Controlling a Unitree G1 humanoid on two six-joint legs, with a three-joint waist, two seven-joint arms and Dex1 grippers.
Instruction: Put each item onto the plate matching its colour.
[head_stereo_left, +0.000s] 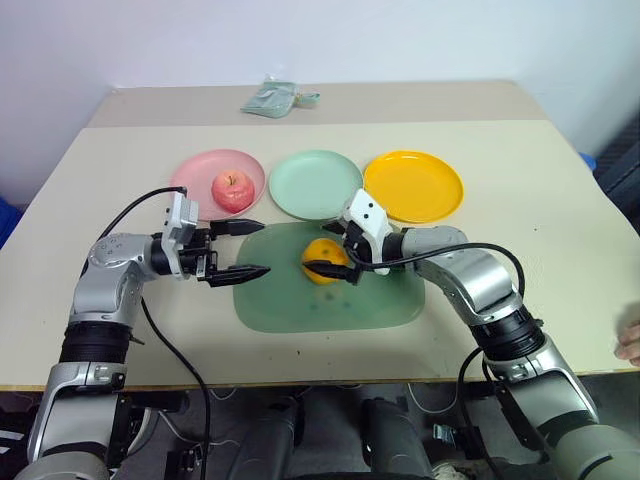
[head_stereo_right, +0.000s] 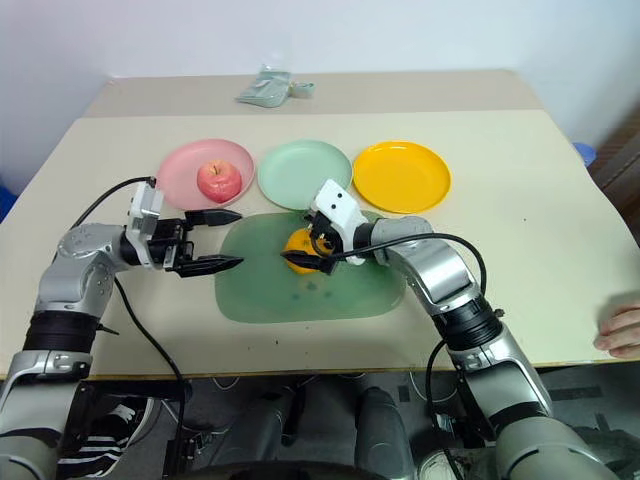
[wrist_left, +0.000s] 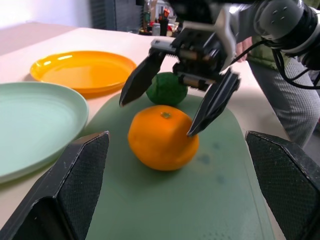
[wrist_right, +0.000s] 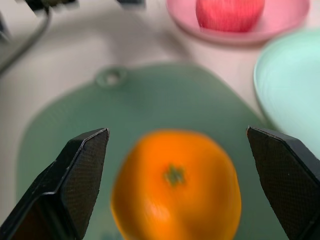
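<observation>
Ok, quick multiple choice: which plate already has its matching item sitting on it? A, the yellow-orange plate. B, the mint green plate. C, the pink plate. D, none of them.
C: the red apple sits on the pink plate, while the mint green plate and the yellow-orange plate are bare, and the orange lies on the green mat.
</observation>
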